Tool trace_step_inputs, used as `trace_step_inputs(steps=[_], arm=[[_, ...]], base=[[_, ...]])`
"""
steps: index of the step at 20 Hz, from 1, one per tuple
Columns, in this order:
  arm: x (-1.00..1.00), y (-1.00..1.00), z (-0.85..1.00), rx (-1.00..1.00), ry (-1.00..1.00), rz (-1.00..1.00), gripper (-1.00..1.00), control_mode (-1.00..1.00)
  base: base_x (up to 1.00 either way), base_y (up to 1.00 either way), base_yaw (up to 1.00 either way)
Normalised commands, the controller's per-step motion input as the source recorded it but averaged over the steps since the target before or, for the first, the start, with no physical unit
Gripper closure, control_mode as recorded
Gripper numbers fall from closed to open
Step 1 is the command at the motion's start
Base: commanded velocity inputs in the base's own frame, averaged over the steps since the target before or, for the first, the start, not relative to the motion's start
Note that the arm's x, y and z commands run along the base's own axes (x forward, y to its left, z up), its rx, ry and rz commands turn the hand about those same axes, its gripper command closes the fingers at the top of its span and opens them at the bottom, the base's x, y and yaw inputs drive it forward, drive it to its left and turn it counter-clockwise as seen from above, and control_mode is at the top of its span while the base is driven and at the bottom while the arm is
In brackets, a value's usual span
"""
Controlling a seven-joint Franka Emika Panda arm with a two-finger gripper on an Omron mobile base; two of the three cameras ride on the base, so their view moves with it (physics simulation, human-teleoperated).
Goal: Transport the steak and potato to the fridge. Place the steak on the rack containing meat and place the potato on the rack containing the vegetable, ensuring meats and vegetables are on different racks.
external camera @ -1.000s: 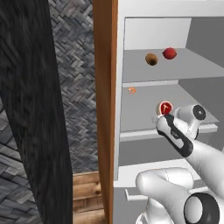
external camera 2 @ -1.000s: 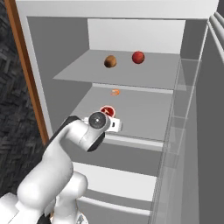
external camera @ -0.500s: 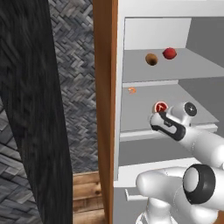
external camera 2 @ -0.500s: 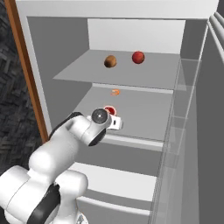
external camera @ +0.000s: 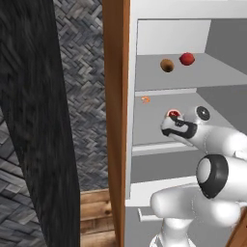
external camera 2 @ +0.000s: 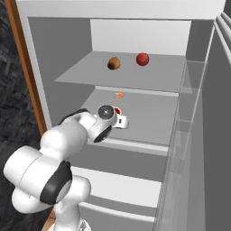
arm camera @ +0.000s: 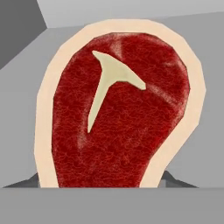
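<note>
Since a second ago my arm has swung left and reached farther in; shelf items unmoved. Claw (external camera: 172, 120) half-closed on the steak (arm camera: 120, 118), over the middle rack (external camera 2: 149, 113). To do well: lower until flat, release, short of the orange meat scrap (external camera: 145, 99). Potato (external camera: 167, 65) sits by the tomato (external camera: 186, 59) on the top rack (external camera 2: 167, 74).

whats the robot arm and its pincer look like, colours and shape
The arm is glossy white, built of rounded, bulbous links with dark grey to black bands at the joints. A round dark cap with a pale ring sits on the wrist. The hand carrying the pincer is a white block with a black band. No loose cables or lettering show.
</note>
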Motion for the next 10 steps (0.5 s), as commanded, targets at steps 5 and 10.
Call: trace_step_inputs(steps=[5, 10], arm=[[0.33, -0.05, -0.49, 0.00, 0.01, 0.00, 1.00, -1.00], [0.40, -0.08, -0.45, 0.00, 0.01, 0.00, 1.00, -1.00]], base=[[0.00, 0.00, 0.00], [0.00, 0.00, 0.00]])
